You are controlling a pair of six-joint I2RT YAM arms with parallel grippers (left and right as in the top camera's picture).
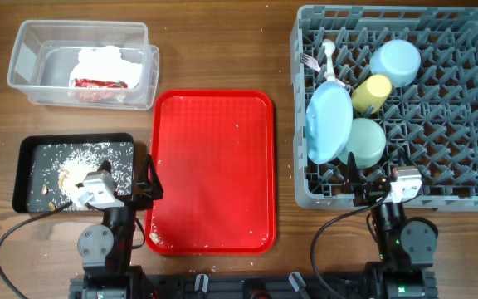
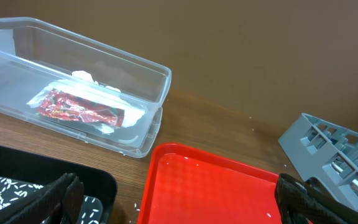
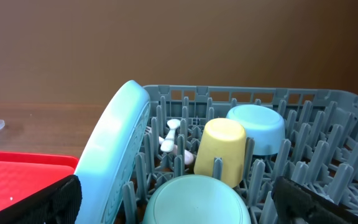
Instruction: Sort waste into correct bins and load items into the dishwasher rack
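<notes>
"Dishes in the grey dishwasher rack (image 1: 438, 17), how many did you count?"

"Six pieces. One large light blue plate (image 1: 329, 123) stood on edge between the pegs at the rack's left side. Two bowls lay upside down: one small light blue bowl (image 1: 395, 62) near the far side and one mint green bowl (image 1: 365, 141) just beside the plate. One yellow cup (image 1: 372, 93) sat between the bowls. One white fork (image 1: 309, 61) and one white spoon (image 1: 328, 55) lay at the far left corner."

"And the waste?"

"It was split over two bins. One clear tub (image 1: 23, 50) at the far left held one crumpled white napkin (image 1: 106, 60) and one red-and-white wrapper (image 1: 98, 85). One black tray (image 1: 73, 139) in front of it held scattered white crumbs (image 1: 81, 156) and a few brown bits (image 1: 63, 174)."

"Anything between bins and rack?"

"One red serving tray (image 1: 214, 166) lay flat on the wooden worktop (image 1: 222, 41), with a few white specks near its front left corner."

"The arms?"

"Two. The left pincer (image 2: 179, 202) hung over the gap between black tray and red tray, its jaws wide apart and gripping nothing. The right pincer (image 3: 176, 202) sat at the rack's near wall, its jaws equally wide apart and gripping nothing."
</notes>
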